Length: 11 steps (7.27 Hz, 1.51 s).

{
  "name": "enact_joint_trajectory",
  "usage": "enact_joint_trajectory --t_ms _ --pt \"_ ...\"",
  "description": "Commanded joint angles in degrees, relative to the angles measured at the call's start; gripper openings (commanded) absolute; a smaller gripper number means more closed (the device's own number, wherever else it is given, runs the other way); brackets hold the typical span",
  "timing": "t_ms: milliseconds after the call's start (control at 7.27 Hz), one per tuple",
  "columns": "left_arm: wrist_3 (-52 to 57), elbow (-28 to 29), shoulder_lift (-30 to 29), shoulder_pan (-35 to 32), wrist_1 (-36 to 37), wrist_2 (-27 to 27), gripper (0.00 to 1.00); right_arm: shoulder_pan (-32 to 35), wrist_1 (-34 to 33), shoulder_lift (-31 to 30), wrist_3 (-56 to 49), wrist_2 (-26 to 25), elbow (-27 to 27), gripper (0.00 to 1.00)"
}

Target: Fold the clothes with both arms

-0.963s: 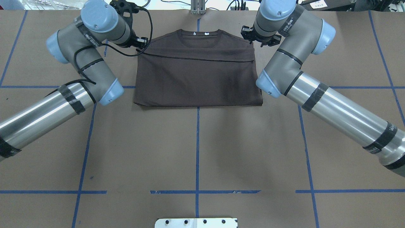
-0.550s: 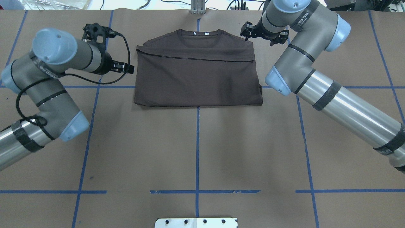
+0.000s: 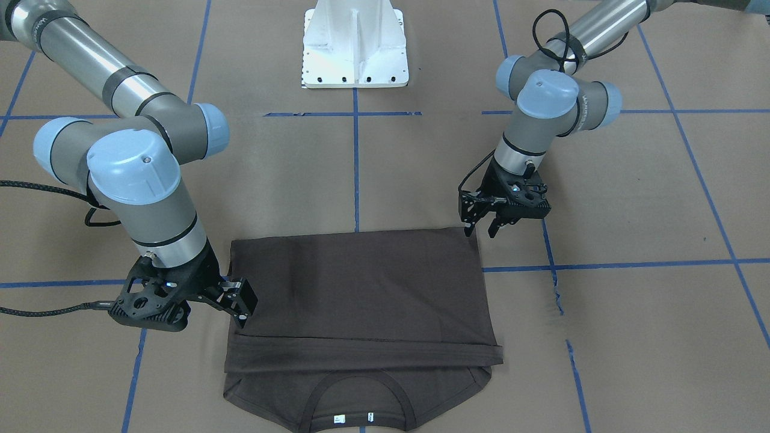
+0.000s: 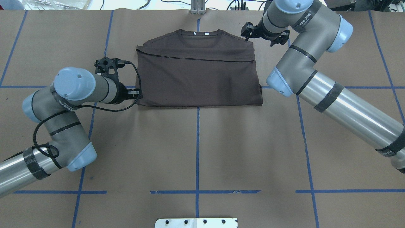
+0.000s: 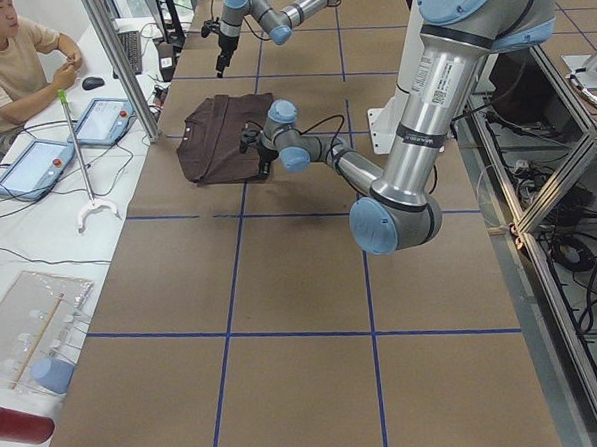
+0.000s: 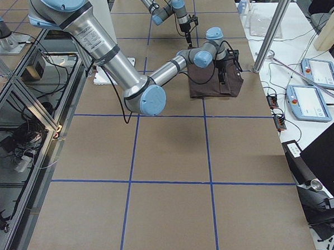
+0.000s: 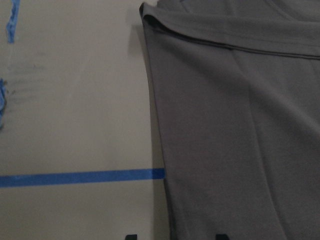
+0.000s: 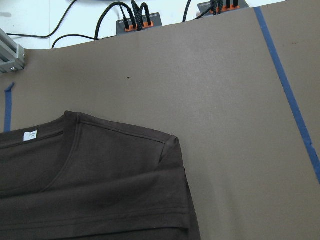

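The dark brown T-shirt lies flat on the brown table, folded into a rectangle, with its collar and white neck labels at the far edge. My left gripper is open and empty, low at the shirt's near left corner; it also shows in the front view. In the left wrist view its fingertips straddle the shirt's side edge. My right gripper is open and empty, raised over the shirt's far right shoulder; it also shows in the front view.
The white pedestal base stands at the robot's side of the table. Blue tape lines cross the brown cover. Cables and a power strip lie past the far edge. An operator sits beyond it with tablets.
My left arm has swung back from the shirt's far left shoulder to its near left corner. My right gripper has drawn slightly up and away from the far right shoulder. The shirt has not moved.
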Motion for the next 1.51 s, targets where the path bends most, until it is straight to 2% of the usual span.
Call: enact_joint_trajectory --t_ms 0,138,275,413,550,825,963,1100,1376 --pt "-2.0 3.9 -0.5 0.8 -3.6 0.5 0.51 0.0 0.0 -0.2 0.0 0.0 0.5 1.00" --pt "-2.0 5.0 -1.2 0.8 -3.9 0.5 0.51 0.0 0.0 -0.6 0.0 0.0 0.5 1.00" --pt "-2.1 5.0 -1.6 0.8 -3.9 0.5 0.42 0.0 0.1 -0.6 0.0 0.0 0.5 1.00" --pt "-2.1 4.8 -1.8 0.8 -4.0 0.5 0.05 0.0 0.1 -0.6 0.0 0.0 0.5 1.00" --pt "-1.7 4.5 -1.8 0.8 -3.9 0.4 0.00 0.0 0.1 -0.6 0.0 -0.1 0.5 1.00" --pt "-1.1 4.3 -1.7 0.7 -3.7 0.5 0.00 0.0 0.1 -0.9 0.0 -0.1 0.5 1.00" --pt "2.7 3.8 -1.3 0.3 -3.7 0.7 0.00 -0.1 0.1 -0.9 0.0 -0.1 0.5 1.00" --pt "10.4 4.3 -1.3 -3.1 -3.6 0.5 0.00 -0.2 0.1 -0.9 0.1 -0.1 0.5 1.00" --pt "16.8 10.3 -2.2 -9.9 -4.0 0.5 0.00 -0.4 0.1 -0.9 0.6 -0.2 0.5 1.00"
